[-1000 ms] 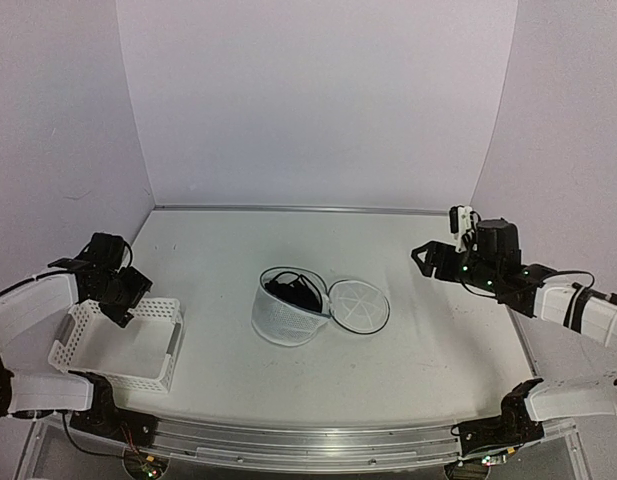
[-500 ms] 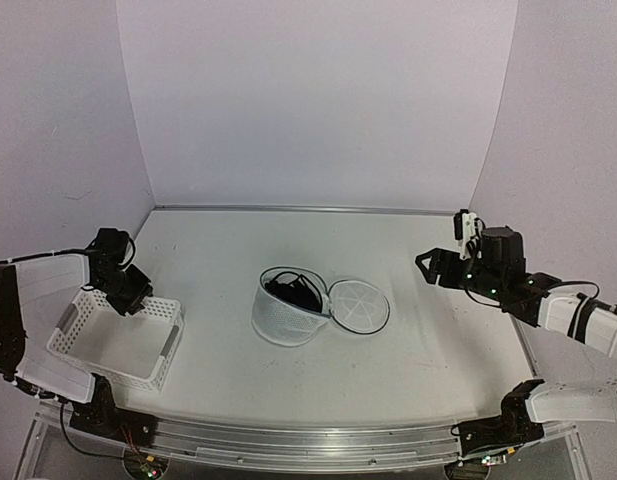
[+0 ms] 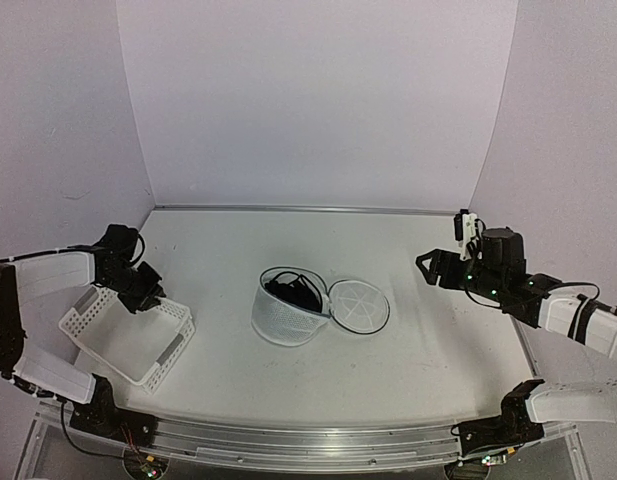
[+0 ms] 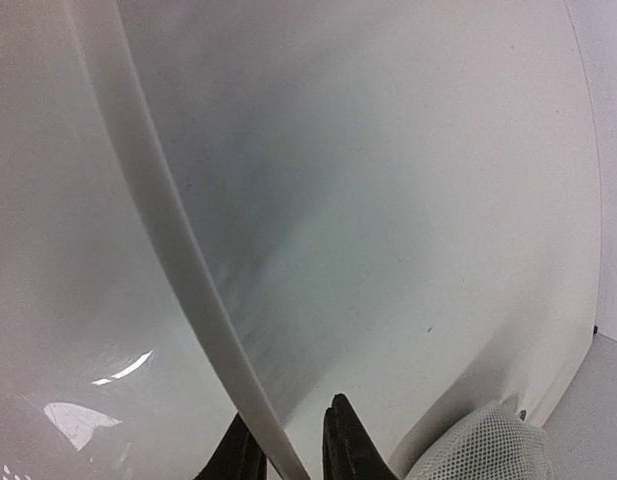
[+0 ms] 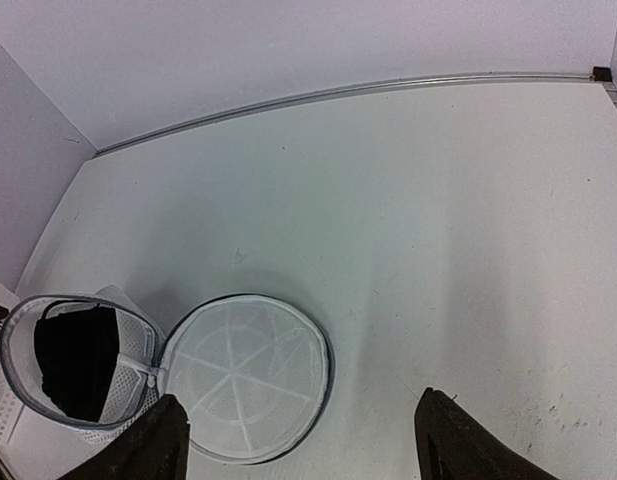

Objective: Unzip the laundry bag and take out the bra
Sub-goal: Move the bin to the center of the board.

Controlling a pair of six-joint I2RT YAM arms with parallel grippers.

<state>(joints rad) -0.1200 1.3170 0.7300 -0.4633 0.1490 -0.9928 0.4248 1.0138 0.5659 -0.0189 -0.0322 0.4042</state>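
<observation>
The laundry bag [image 3: 285, 312] stands unzipped at the table's middle, its round mesh lid [image 3: 358, 305] lying flat to its right. The black bra [image 3: 293, 291] sits inside the bag; in the right wrist view the bag [image 5: 128, 345], the bra [image 5: 76, 360] and the lid [image 5: 250, 375] all show. My left gripper [image 3: 140, 291] is shut on the far rim of the white lattice basket [image 3: 178, 343]; in the left wrist view the rim strip [image 4: 178, 260] runs between the fingers of that gripper [image 4: 288, 455]. My right gripper [image 3: 428, 266] hangs open to the right of the bag, nothing between its fingers [image 5: 153, 445].
The basket lies skewed at the table's near left corner. White walls close the back and both sides, with a metal strip [image 3: 308, 209] along the back edge. A patch of white mesh [image 4: 483, 450] shows at the lower right of the left wrist view.
My left gripper has closed on the basket's rim, and the basket has swung round and shifted right. The right arm moved slightly right early on, then held still, open.
</observation>
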